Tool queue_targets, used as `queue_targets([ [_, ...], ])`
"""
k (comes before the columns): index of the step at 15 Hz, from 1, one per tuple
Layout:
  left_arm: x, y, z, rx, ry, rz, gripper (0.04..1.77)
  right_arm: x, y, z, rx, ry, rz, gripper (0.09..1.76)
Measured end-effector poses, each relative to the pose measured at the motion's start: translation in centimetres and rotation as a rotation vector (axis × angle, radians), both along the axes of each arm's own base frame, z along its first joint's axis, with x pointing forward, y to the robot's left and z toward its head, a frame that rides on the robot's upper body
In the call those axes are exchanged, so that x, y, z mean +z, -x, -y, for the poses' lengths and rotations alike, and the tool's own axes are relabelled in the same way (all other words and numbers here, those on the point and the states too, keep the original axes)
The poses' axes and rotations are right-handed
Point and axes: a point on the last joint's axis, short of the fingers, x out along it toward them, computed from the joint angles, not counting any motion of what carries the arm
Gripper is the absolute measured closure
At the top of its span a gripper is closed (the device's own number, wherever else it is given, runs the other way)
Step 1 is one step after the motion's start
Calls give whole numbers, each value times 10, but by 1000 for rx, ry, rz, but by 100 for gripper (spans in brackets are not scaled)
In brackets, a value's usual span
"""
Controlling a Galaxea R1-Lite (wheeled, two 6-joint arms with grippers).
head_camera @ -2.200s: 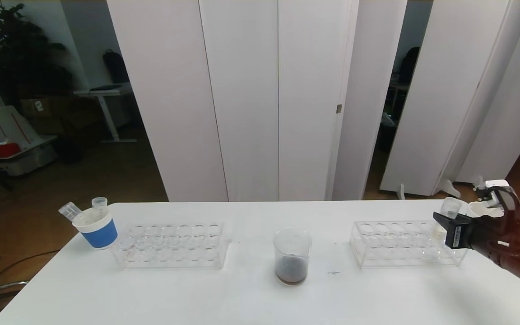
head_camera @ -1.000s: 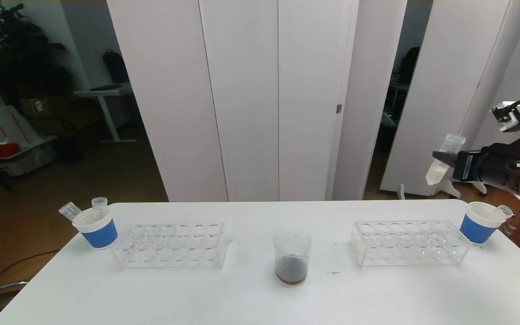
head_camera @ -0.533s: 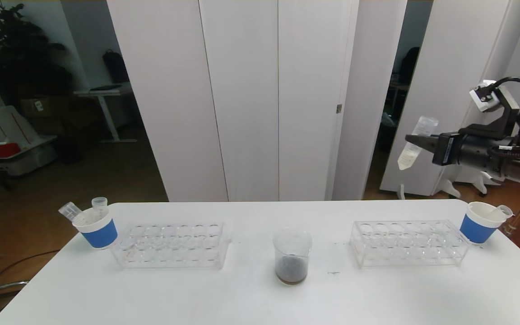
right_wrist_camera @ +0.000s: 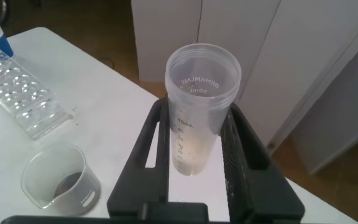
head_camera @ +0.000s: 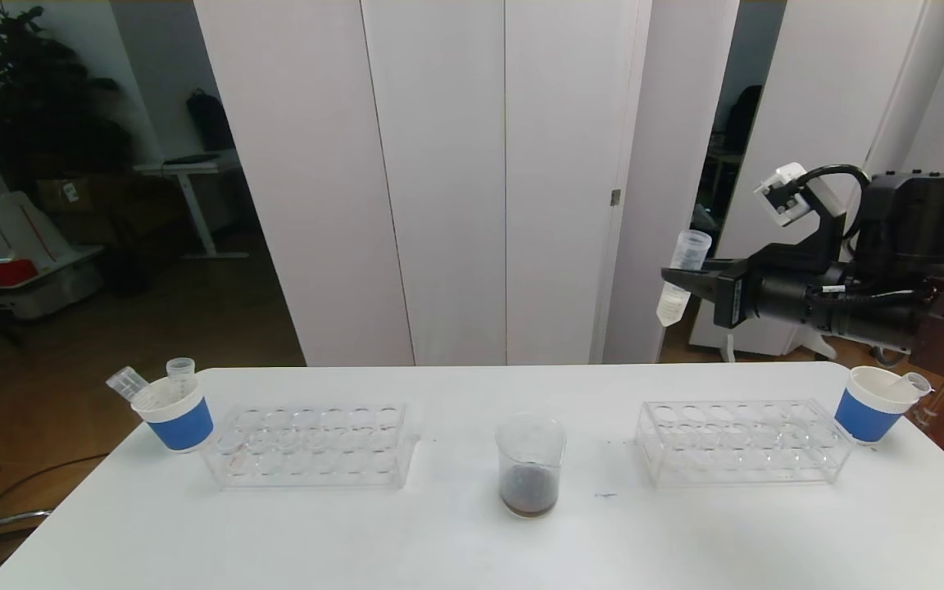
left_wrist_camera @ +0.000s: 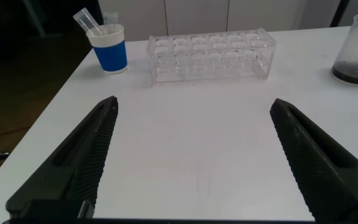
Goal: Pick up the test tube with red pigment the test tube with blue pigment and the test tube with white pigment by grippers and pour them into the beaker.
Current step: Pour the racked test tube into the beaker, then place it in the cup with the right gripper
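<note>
One beaker (head_camera: 530, 465), two racks (head_camera: 312, 445), two cups (head_camera: 177, 414).

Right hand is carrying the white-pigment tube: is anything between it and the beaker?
Nothing visible. The right hand holds the test tube with white pigment high in the air, right of and beyond the beaker. The right rack sits below that path, off to the side. The beaker's mouth is uncovered.

One beaker (head_camera: 530, 465), two racks (head_camera: 310, 445) (head_camera: 741, 442), two cups (head_camera: 176, 415) (head_camera: 869, 403), four tubes (head_camera: 679, 277) (head_camera: 126, 382) (head_camera: 181, 370) (head_camera: 914, 382)
</note>
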Motion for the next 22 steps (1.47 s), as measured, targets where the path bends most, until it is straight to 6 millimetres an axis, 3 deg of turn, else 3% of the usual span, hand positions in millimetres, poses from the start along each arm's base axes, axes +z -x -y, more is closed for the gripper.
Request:
queue_targets([
  [13,0,0,0,0,0,0,6,-4,-1,-33,117,145,241,128],
  [22,0,0,0,0,0,0,6,-37,6,-69,217,200,351,128],
])
